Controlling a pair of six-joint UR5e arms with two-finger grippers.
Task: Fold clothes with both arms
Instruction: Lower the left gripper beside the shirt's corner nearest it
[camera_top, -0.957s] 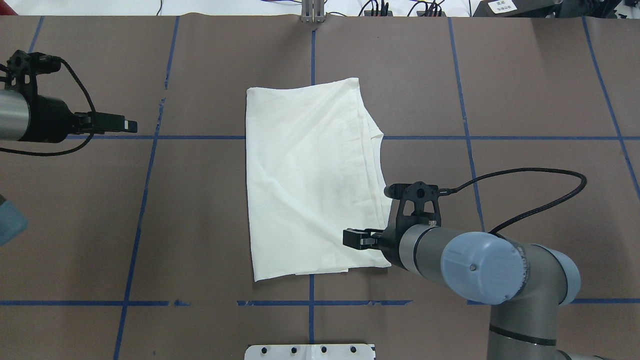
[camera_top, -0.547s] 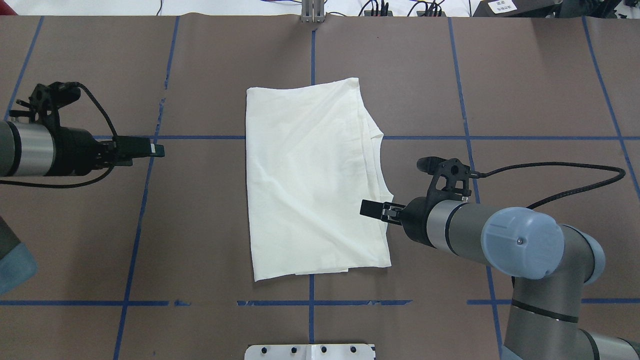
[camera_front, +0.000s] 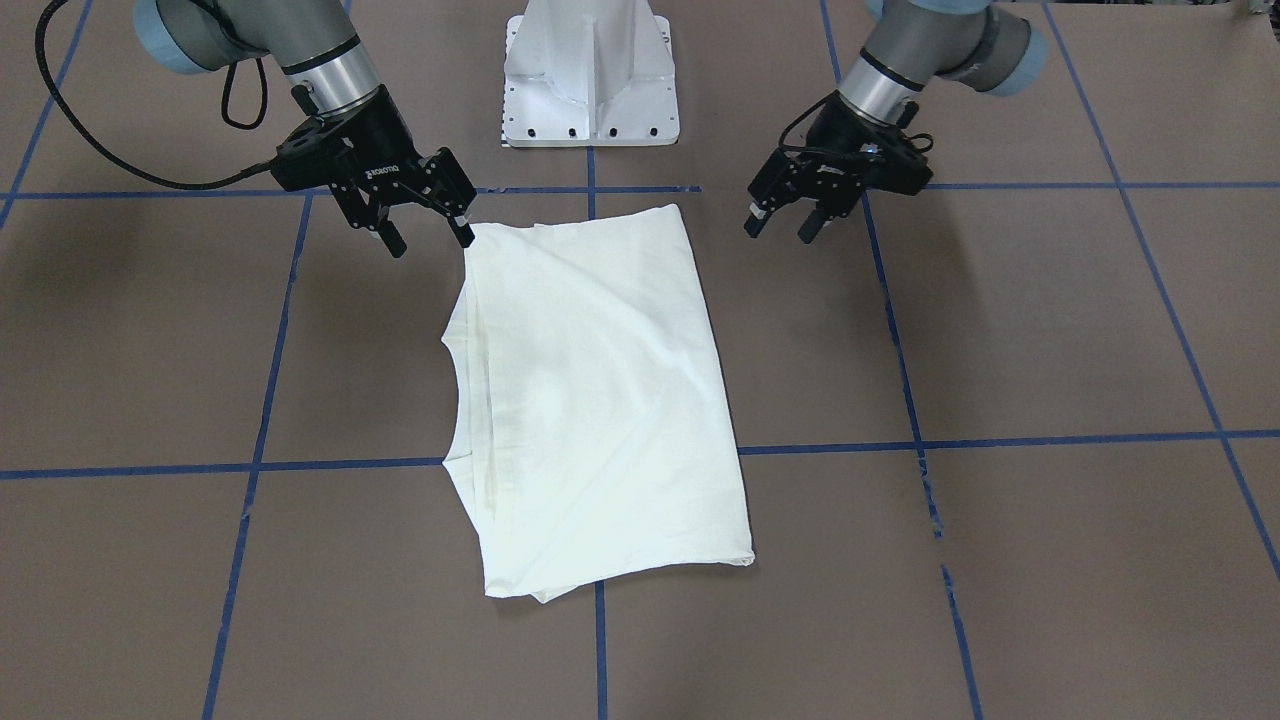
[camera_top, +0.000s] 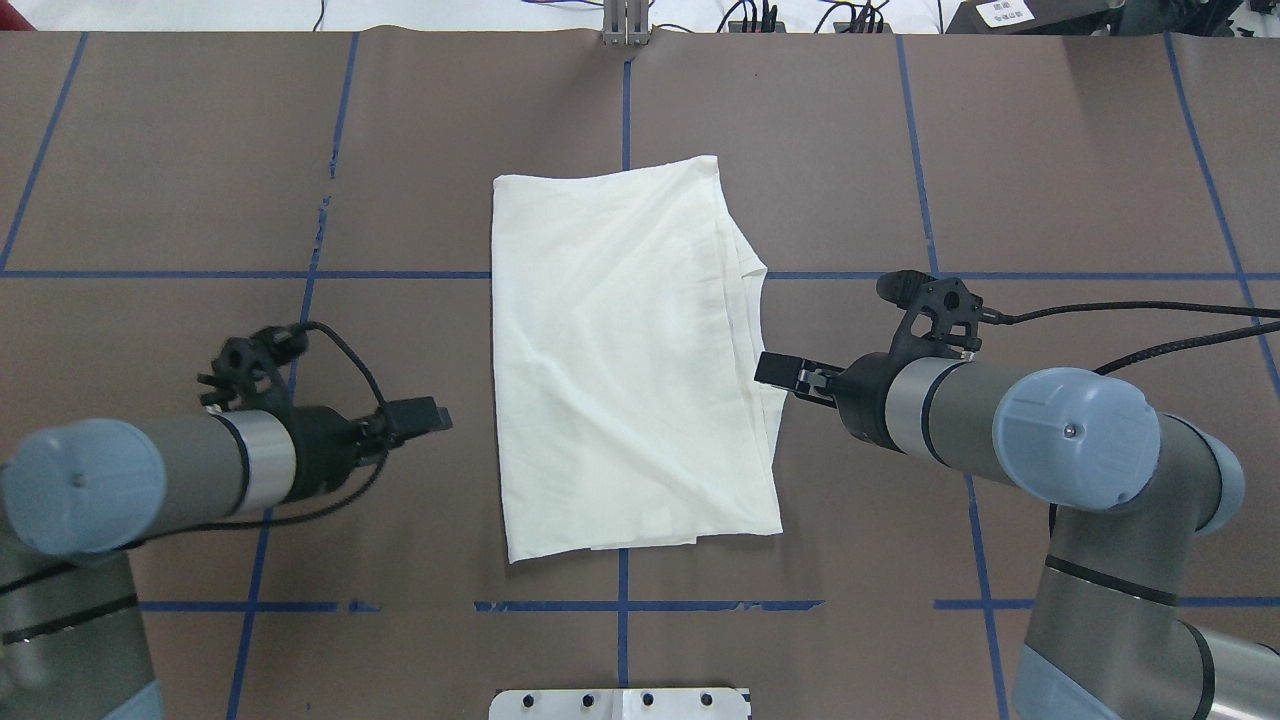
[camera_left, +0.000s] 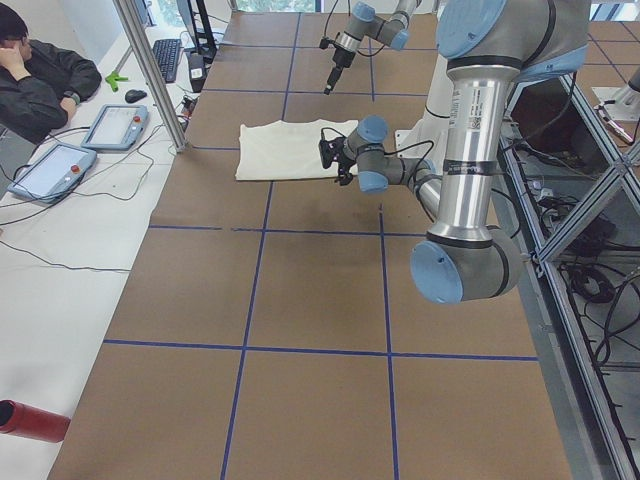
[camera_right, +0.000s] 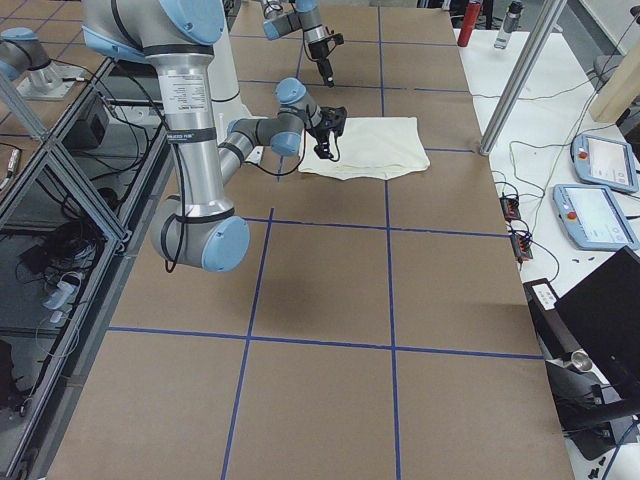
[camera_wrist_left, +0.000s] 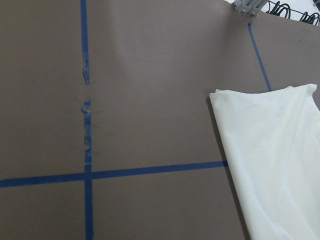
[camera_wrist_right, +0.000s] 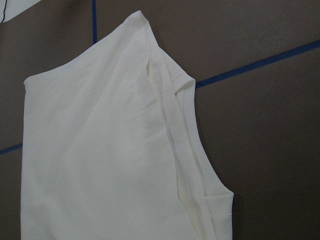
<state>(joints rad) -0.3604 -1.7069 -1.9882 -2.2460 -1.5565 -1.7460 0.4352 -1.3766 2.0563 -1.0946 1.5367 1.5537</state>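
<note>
Cream shirt (camera_top: 620, 360) flat on the middle of the brown table (camera_top: 200, 150), folded into a long rectangle, plain side up, long axis running away from the robot. Straddles a blue tape line (camera_top: 400, 274) that crosses side to side. Collar curve and stacked layer edges along the shirt's right side, clean fold along its left. Hem stitching sharp in the right wrist view. Lower layer peeking out a little at the near edge. Right gripper (camera_front: 432, 240) released, jaws spread wide, nothing between them. Sits over the shirt's right edge at the near end of the collar curve in the overhead view, with one fingertip (camera_front: 460, 222) lined up with the shirt's near corner in the front view. Contact with the cloth: cannot tell. Left gripper (camera_front: 778, 232) also released, jaws apart, empty. Near the shirt's left edge but clear of it, over bare table. Both grippers pointing inward at the shirt from opposite sides, forearms reaching low across the table. Black cable (camera_top: 1100, 315) looping off the right wrist. Left wrist view: shirt's left edge and far left corner at frame right, tape cross at frame left. White base (camera_front: 590, 80) between the arms at the robot's edge. Person (camera_left: 40, 75) seated at a white desk beyond the table's far side, in the left side view.
</note>
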